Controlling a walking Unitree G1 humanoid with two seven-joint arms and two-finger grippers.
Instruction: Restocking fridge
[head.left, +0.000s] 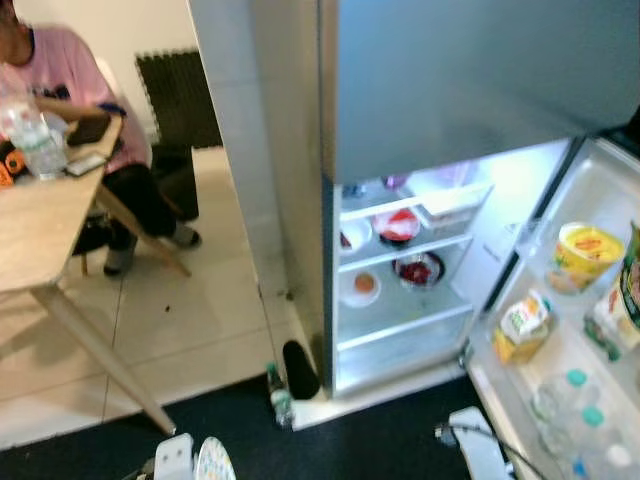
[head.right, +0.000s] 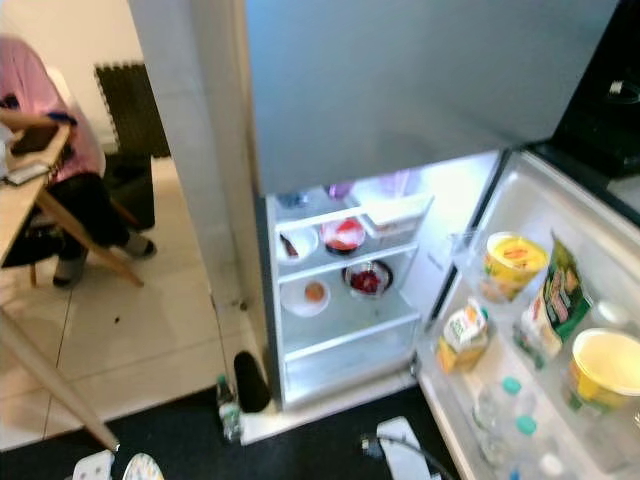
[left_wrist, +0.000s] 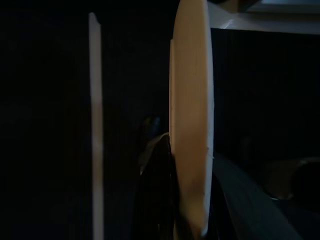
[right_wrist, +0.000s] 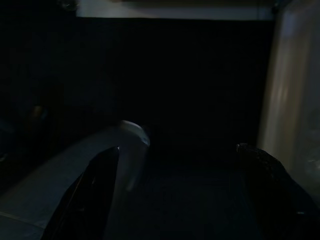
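Left hand (left_wrist: 172, 190) closed on a pale plate (left_wrist: 191, 120), seen edge-on in the wrist view; in the left eye view the plate sits low at the frame bottom, over dark floor mat (head.left: 380, 440). Right hand (right_wrist: 175, 190) open, fingers (right_wrist: 85, 195) well apart, nothing between them, hanging over the same dark mat.

Fridge (head.left: 400, 290) ahead of both hands, lower door (head.left: 580, 330) swung open toward the right-hand side. Shelves hold bowls (head.left: 398, 226); the lowest shelf (head.left: 400, 330) has open room. Door racks carry a yellow tub (head.left: 583, 252), a carton (head.left: 524, 325), bottles (head.left: 560, 395). A small bottle (head.left: 279, 393) stands on the floor at the fridge's left corner, ahead of the left hand. Person (head.left: 70, 90) seated at a wooden worktop (head.left: 40, 230), far off the left-hand side, tiled floor between.
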